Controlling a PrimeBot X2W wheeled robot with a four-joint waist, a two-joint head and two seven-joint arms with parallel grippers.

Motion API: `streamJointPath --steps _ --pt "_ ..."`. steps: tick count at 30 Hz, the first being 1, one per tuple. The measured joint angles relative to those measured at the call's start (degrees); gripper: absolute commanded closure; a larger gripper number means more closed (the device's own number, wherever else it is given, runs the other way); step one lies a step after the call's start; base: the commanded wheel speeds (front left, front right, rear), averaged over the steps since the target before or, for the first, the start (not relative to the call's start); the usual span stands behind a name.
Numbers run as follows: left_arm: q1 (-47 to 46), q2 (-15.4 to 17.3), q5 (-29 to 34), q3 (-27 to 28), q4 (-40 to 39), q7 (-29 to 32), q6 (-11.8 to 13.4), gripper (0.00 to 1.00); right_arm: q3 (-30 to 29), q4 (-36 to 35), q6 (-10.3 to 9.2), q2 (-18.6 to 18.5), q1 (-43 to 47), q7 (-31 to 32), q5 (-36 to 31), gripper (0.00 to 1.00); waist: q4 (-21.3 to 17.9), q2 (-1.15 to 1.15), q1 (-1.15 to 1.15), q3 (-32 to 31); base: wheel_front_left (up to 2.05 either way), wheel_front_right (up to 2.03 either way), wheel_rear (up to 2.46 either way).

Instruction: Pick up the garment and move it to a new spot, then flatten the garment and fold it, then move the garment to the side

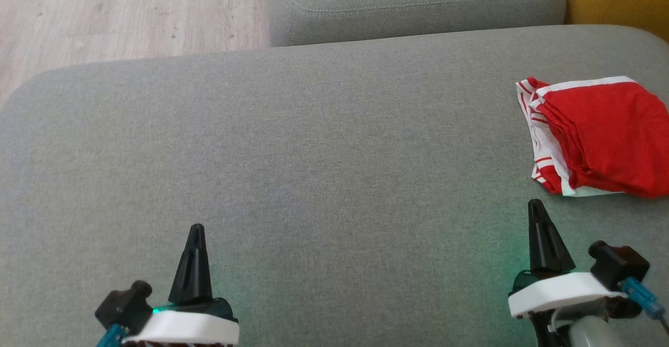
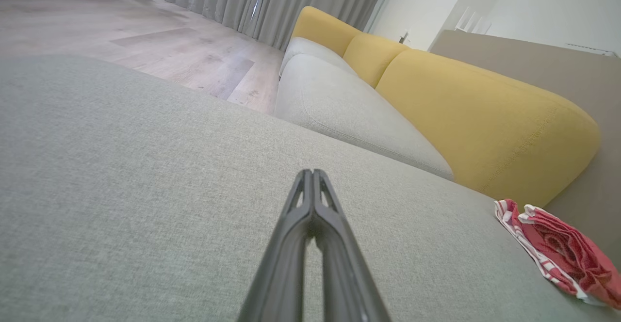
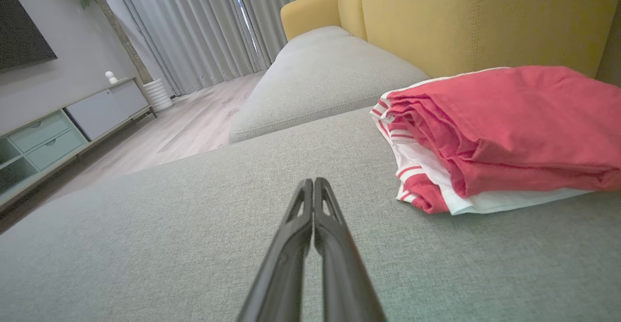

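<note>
The left gripper is clenched on nothing, its two dark fingers pressed together at the tip, as the left wrist view shows plainly. It points forward over the bare grey seat. The right gripper is clenched too and grasps nothing, its fingers meeting at the tip.

The garment, red with red-and-white striped edges, lies folded in a thick stack on the seat. It sits near the right gripper, ahead of it and a little to its right, apart from the fingertips. From the left gripper it is well off to the right.

Beyond the garment stands a yellow backrest. A second grey cushion lies ahead of both grippers, with wooden floor beside it.
</note>
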Motion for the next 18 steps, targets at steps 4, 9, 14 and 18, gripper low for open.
streamJointPath --steps 4,9,14,18 --pt "0.0 0.0 -2.3 0.1 0.0 0.5 0.0 1.00 -0.1 0.0 0.00 0.0 0.0 0.6 2.6 1.00 0.0 0.00 0.00 -0.1 0.00 0.00 0.00" --pt "-0.1 0.0 -5.1 0.2 0.0 1.3 0.0 1.00 -0.2 -0.1 0.00 0.0 0.0 1.4 5.8 1.00 0.0 0.00 0.00 -0.2 0.00 0.00 0.00" --pt "-0.3 0.1 -7.9 0.5 0.1 2.0 0.0 1.00 -0.4 -0.3 0.00 0.0 0.0 2.1 9.0 1.00 0.0 0.00 0.00 -0.3 0.00 0.00 0.00" --pt "-0.8 0.1 -10.2 1.1 0.1 2.5 0.0 1.00 -0.5 -0.3 0.00 0.0 0.0 2.5 11.7 1.00 0.0 0.00 0.00 -0.4 0.00 0.00 0.00"
